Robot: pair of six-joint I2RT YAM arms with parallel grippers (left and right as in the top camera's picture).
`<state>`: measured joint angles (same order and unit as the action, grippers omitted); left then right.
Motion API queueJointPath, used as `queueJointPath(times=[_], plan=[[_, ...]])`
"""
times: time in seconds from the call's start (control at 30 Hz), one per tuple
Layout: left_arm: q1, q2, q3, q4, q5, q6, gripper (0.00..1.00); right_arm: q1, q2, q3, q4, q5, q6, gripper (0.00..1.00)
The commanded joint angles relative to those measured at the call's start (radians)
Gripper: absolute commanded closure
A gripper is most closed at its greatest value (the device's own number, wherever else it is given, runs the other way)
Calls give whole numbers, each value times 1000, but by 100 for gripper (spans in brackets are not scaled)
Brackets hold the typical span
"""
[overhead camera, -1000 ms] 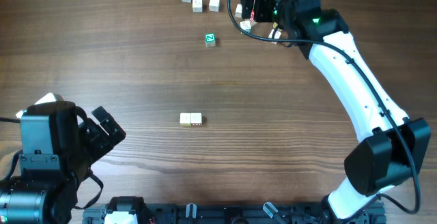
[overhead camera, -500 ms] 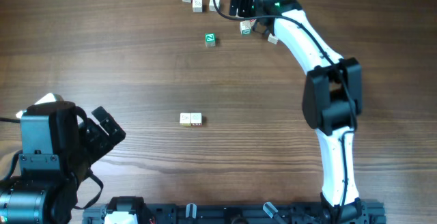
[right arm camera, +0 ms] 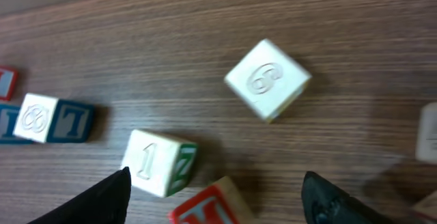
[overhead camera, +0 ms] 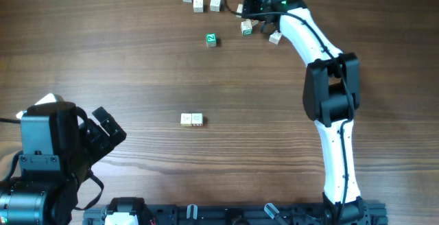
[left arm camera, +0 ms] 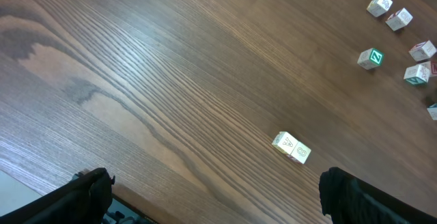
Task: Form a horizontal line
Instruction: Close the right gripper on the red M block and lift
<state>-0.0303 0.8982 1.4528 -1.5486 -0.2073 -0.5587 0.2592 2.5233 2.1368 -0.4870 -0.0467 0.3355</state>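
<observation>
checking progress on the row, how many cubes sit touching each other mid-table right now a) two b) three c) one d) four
a, two cream-faced cubes sit touching side by side mid-table, while the green-faced cube lies apart, farther up the table.

In the right wrist view the red-faced cube (right arm camera: pixel 205 209) is cut by the bottom edge, and a pale cube (right arm camera: pixel 427 132) by the right edge. Overhead, letters on the paired cream cubes (overhead camera: pixel 191 119) are too small to read.
</observation>
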Motion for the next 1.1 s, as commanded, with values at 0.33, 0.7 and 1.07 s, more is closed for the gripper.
queueJointPath(times=[0.33,0.7,1.07], plan=[[6,-2,3,1,9,1,0,4,80,30,-45,-40,-47,41],[6,-2,3,1,9,1,0,4,70,31,-52,5,-71,72],[6,-2,3,1,9,1,0,6,-129,31,-158,2,-71,79]])
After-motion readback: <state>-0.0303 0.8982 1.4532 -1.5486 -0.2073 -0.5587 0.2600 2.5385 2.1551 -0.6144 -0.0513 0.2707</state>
